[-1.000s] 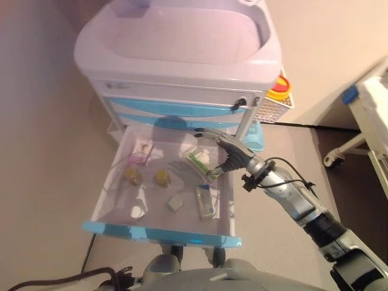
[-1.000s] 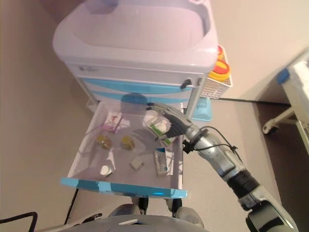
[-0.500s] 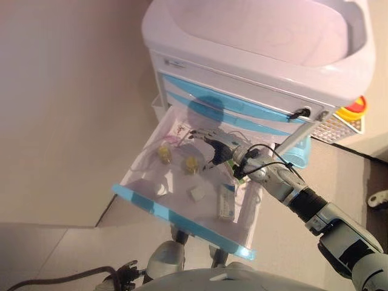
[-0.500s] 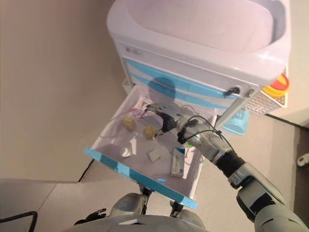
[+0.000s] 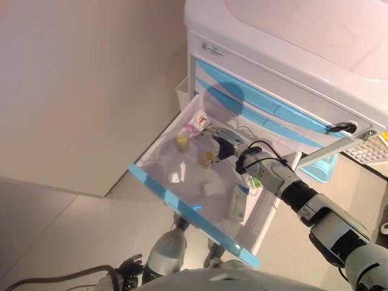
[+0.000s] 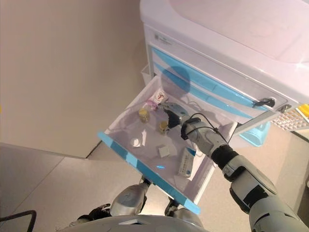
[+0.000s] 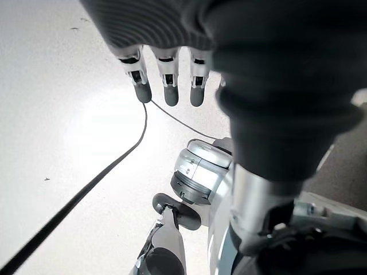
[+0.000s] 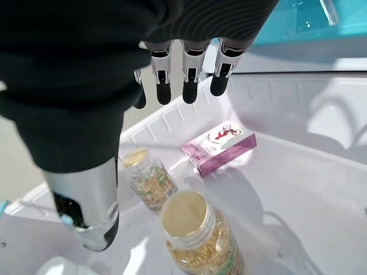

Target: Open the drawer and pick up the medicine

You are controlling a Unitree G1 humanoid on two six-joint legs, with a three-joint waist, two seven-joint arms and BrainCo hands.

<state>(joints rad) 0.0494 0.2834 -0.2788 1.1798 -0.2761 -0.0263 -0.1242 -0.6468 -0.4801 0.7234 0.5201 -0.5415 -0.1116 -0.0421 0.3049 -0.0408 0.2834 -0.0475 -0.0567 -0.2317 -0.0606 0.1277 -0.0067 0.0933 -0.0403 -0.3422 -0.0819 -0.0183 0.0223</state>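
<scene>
The drawer (image 6: 126,151) stood pulled well out of the cart (image 6: 231,63), and the medicine lay loose on its floor; the right hand (image 8: 183,80) hovered over it with fingers straight and apart, holding nothing; directly below the hand stood a jar of yellow capsules (image 8: 202,235), a second such jar (image 8: 146,179) close beside it, and a small pink box (image 8: 219,147) flat toward the drawer's back wall; nearer the drawer's blue front lay a white-and-blue carton (image 6: 186,163), a small white cube (image 6: 164,151) and a round white cap (image 6: 135,142). The left hand (image 7: 166,80) hung open over the floor, well away from the drawer. The jars looked light, rigid and smooth-walled, so probably slippery and easy to tip; a grip around the body just under the lid seemed safest; the pink box looked light and crushable, best pinched across its long edges.
</scene>
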